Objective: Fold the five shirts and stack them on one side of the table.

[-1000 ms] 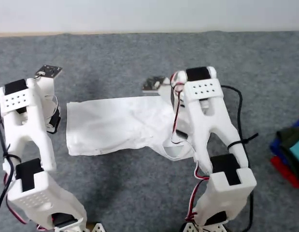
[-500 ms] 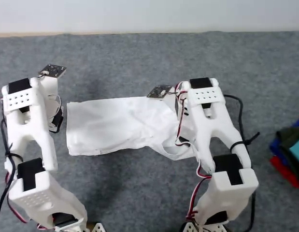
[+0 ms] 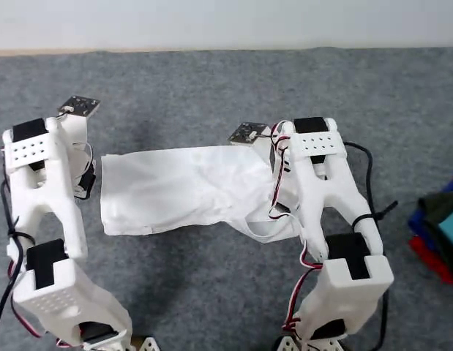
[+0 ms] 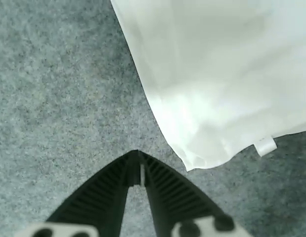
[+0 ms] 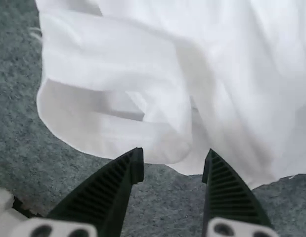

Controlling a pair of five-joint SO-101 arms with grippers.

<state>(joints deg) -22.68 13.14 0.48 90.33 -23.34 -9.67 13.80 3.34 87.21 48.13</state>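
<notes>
White shirt (image 3: 175, 191) flat, right claw (image 5: 173, 153) parted at its rumpled edge

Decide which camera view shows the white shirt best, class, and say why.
The high view: almost the whole white shirt shows there, spread flat. The left wrist view catches one corner of it; the right wrist view catches a rumpled edge.

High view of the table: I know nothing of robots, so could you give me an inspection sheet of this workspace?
Surface: grey table cover, bare around the shirt.
Job's things: white shirt spread between the arms, rumpled at one end; stack of coloured shirts at the table's side.
Clutter: nothing seen.
Grippers: left gripper shut, beside the shirt's corner; right gripper open, over its rumpled edge.
Cables: wires run along the right arm.
Surroundings: pale wall behind the table.
</notes>
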